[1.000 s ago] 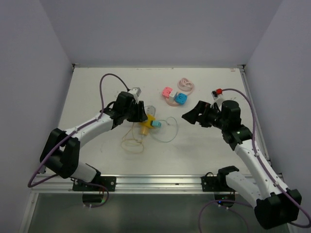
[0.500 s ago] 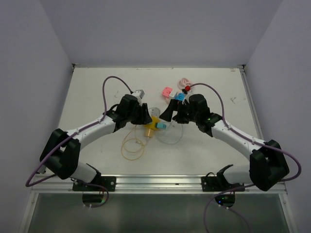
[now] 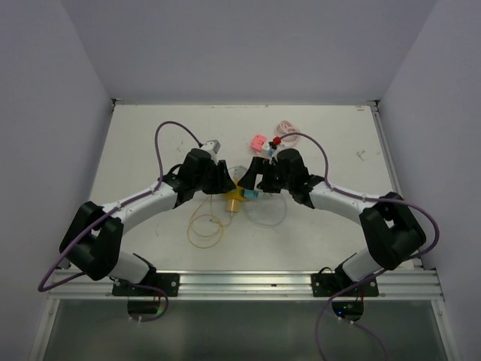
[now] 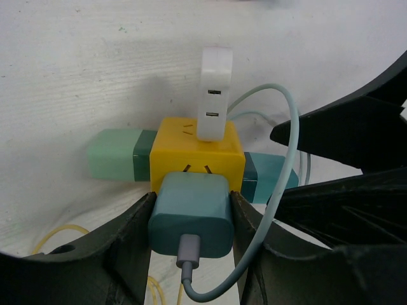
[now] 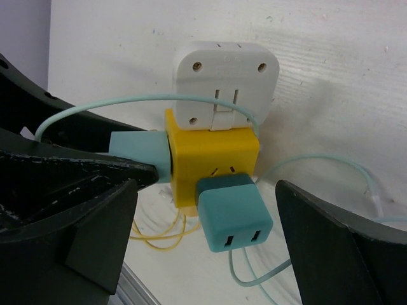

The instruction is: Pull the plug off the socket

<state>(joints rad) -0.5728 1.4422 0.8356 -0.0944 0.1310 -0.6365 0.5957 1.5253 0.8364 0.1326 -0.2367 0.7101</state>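
A yellow cube socket point(image 3: 235, 198) lies mid-table with several plugs in it. In the left wrist view, my left gripper point(image 4: 191, 219) is shut on a teal plug point(image 4: 189, 213) with a grey-blue cable, seated in the socket's point(image 4: 194, 152) near face. A white charger point(image 4: 215, 101) stands on top. In the right wrist view, my right gripper point(image 5: 206, 210) is open, with its jaws on either side of a teal two-port plug point(image 5: 234, 213) in the socket point(image 5: 213, 155), not touching it. From above, both grippers, left point(image 3: 224, 185) and right point(image 3: 252, 182), meet at the socket.
A pink plug point(image 3: 258, 141) and a pink cable coil point(image 3: 288, 128) lie behind the socket. A yellow cable loop point(image 3: 204, 226) and a pale cable point(image 3: 264, 216) trail toward the near edge. A mint plug point(image 4: 117, 163) sticks out of the socket's left side.
My right arm has swung in from the right side of the table and its open gripper now brackets the socket's teal plug. The left gripper has stayed on the socket.
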